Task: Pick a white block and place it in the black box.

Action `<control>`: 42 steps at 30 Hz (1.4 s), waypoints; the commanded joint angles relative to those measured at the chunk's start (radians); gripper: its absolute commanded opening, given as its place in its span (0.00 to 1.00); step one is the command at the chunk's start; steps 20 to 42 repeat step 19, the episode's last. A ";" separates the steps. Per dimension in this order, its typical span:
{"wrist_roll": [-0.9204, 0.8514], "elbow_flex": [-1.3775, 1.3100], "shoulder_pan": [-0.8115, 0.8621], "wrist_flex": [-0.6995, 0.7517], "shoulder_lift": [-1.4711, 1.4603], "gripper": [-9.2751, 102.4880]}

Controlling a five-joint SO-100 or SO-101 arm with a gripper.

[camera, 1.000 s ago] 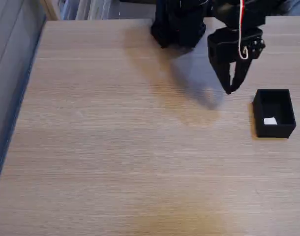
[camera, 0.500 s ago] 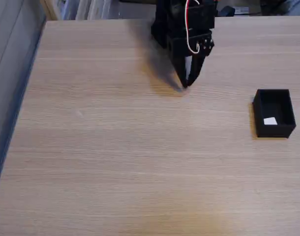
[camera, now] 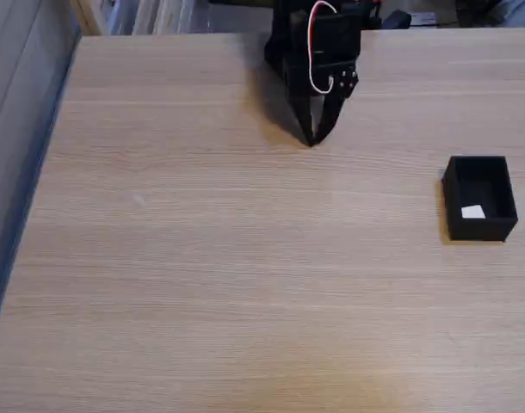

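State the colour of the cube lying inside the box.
White; the white block shows against the black box in the fixed view.

No text, label, brand, number or sign can be read anywhere: the bench [camera: 245, 258], the box [camera: 480, 231], the block [camera: 473, 212] and the arm's black housing are all unmarked.

A desk or workbench setting, likely an office or hobby room: a light wood-grain table [camera: 202, 258] fills the fixed view, grey flooring lies at nine o'clock, and cluttered items [camera: 142, 15] sit at eleven o'clock.
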 commanded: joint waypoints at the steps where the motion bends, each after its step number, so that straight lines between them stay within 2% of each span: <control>1: 0.025 0.014 -0.006 0.029 0.034 0.08; 8: 0.023 0.015 -0.006 0.029 0.034 0.08; 13: 0.023 0.015 -0.006 0.029 0.034 0.14; 42: 0.023 0.015 -0.006 0.029 0.034 0.14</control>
